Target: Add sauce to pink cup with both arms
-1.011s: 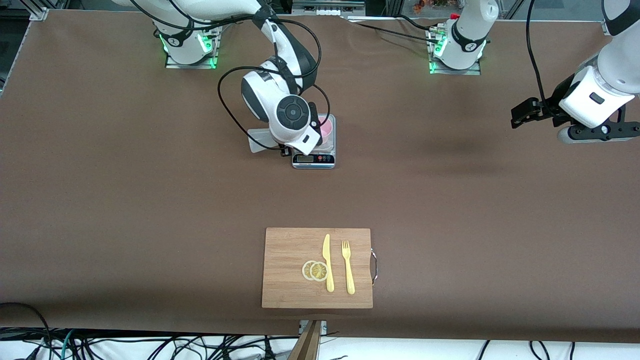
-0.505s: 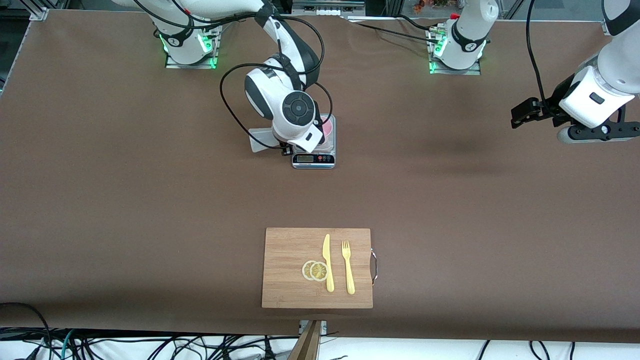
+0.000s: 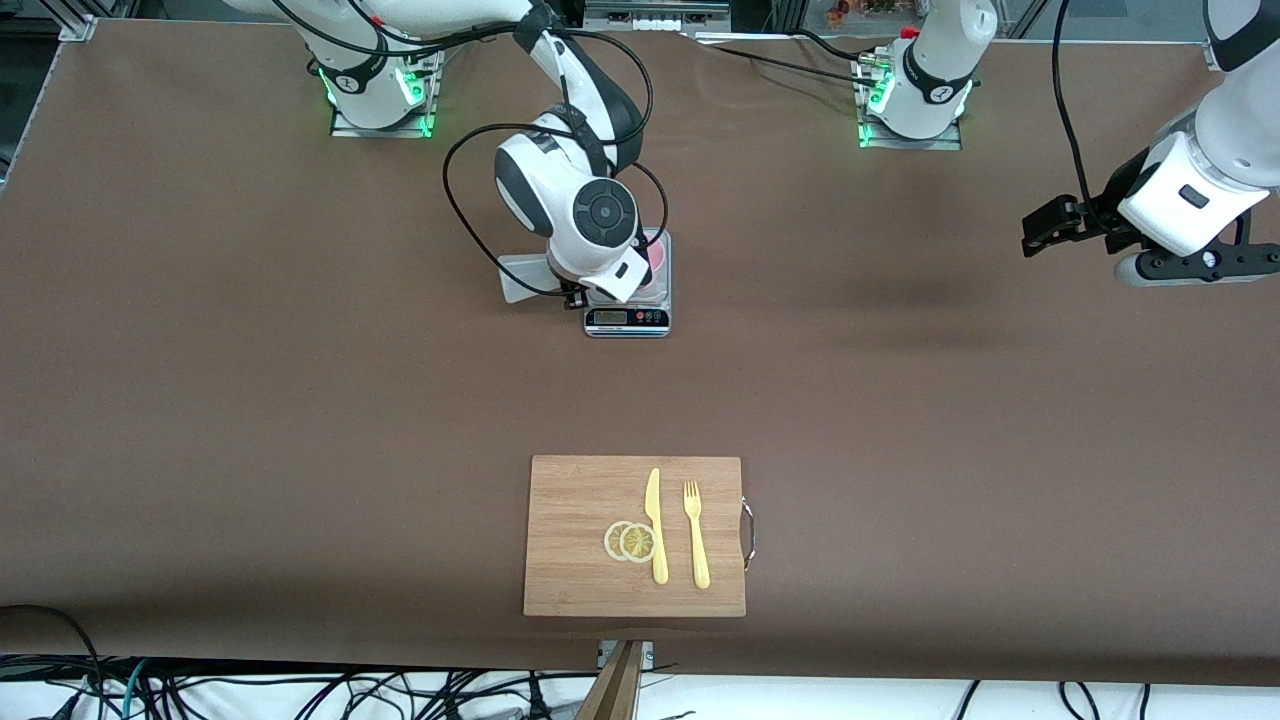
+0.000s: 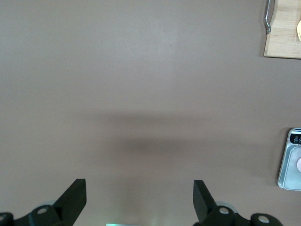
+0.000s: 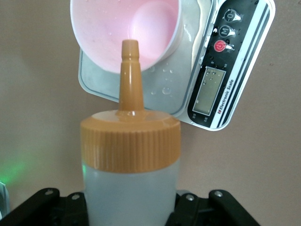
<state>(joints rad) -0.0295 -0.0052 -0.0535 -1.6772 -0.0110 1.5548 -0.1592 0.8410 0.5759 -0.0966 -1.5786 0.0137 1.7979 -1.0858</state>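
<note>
The pink cup (image 3: 656,262) stands on a small kitchen scale (image 3: 627,318); the right arm's wrist covers most of it in the front view. My right gripper (image 3: 578,292) is shut on the sauce (image 5: 130,141), a whitish squeeze bottle with an orange cap. The bottle is tilted, and its nozzle (image 5: 130,70) points into the pink cup (image 5: 124,28) just over the rim. The cup's inside looks pink and wet, with droplets on the scale (image 5: 221,70). My left gripper (image 3: 1045,225) waits open and empty in the air over bare table toward the left arm's end.
A wooden cutting board (image 3: 635,535) lies nearer the front camera, carrying two lemon slices (image 3: 630,541), a yellow knife (image 3: 656,525) and a yellow fork (image 3: 696,530). Cables loop around the right arm's wrist. The left wrist view catches the scale (image 4: 294,160) and a board corner (image 4: 284,28).
The right arm's wrist has shifted slightly toward the left arm's end, now covering more of the pink cup. The left arm has not moved.
</note>
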